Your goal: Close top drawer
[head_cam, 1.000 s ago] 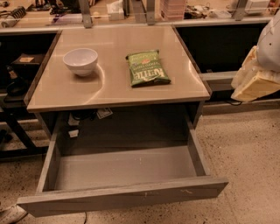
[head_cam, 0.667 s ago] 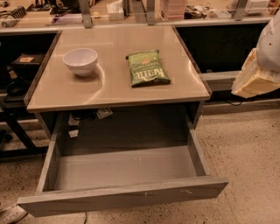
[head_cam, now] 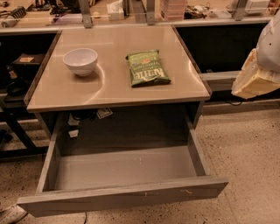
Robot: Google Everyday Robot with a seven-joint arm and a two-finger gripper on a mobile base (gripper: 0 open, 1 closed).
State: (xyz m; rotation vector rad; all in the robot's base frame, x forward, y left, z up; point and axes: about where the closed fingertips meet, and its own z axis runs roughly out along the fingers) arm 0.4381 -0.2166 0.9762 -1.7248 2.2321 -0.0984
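The top drawer [head_cam: 127,194] is a wide shallow grey drawer pulled far out from under the beige tabletop [head_cam: 116,87]. Its flat front with small pale scuffs faces me at the bottom of the camera view. The inside is empty but for a few small things at the back left. My gripper [head_cam: 256,78] shows as a pale cream shape under the white arm at the right edge. It is level with the table's right side, above the floor, well apart from the drawer and touching nothing.
A white bowl [head_cam: 80,61] and a green chip bag [head_cam: 147,68] lie on the tabletop. A counter with clutter [head_cam: 131,13] runs behind. Dark shelving [head_cam: 17,78] stands at left. Speckled floor [head_cam: 245,148] lies at right. A shoe [head_cam: 11,214] shows at bottom left.
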